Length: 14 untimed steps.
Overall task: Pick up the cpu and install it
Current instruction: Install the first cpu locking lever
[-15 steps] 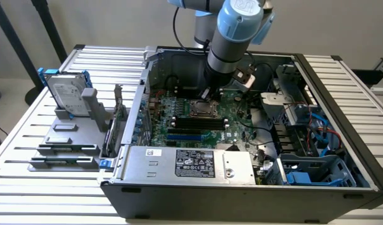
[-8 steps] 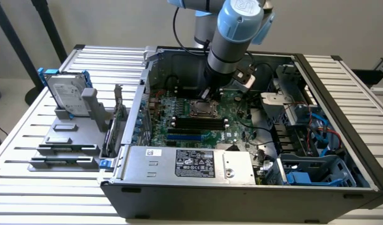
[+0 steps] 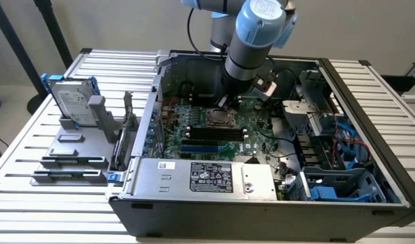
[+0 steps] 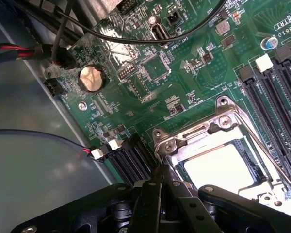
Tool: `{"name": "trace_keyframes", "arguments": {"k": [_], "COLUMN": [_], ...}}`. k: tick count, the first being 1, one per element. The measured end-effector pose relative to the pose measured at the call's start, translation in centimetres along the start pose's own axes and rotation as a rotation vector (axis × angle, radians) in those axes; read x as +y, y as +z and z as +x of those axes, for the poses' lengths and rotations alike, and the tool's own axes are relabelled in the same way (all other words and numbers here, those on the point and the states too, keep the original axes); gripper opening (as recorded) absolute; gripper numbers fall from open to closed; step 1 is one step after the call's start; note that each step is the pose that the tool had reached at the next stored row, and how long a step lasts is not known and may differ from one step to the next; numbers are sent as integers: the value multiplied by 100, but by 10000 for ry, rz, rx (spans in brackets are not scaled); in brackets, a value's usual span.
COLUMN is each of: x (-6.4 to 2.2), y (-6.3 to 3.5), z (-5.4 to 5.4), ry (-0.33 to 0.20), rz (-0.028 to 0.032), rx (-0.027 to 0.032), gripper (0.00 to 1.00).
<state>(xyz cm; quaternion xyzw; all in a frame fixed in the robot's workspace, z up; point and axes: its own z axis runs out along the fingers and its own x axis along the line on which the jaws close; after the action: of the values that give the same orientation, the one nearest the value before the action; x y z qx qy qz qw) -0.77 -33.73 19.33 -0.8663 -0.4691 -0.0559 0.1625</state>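
The cpu point(image 4: 218, 166) lies flat inside the metal socket frame point(image 4: 233, 119) on the green motherboard, its top glaring bright. In the exterior view the cpu point(image 3: 217, 118) sits at the board's middle, just below the arm's tip. My gripper point(image 4: 161, 187) is shut, its black fingers pressed together with nothing between them, right at the socket's corner beside the chip. In the exterior view the gripper point(image 3: 228, 103) reaches down into the open computer case, just above the socket.
Black memory slots point(image 4: 276, 92) run beside the socket. A coin battery point(image 4: 91, 77) and loose black cables point(image 4: 136, 36) lie on the board. A grey power supply box point(image 3: 204, 178) fills the case front. An upright hard drive point(image 3: 73, 104) stands on a rack at the exterior view's left.
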Motion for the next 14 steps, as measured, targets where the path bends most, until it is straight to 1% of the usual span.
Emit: {"name": "trace_keyframes", "arguments": {"k": [2,6,14], "x": [-1,-16,-30], "y": [-10,-118,-256], "z": [2,-4,-172], "ry": [-2,2,4], "rz": [15,38,62], "rx": [26,45,70], "gripper": [11,11,11]}}
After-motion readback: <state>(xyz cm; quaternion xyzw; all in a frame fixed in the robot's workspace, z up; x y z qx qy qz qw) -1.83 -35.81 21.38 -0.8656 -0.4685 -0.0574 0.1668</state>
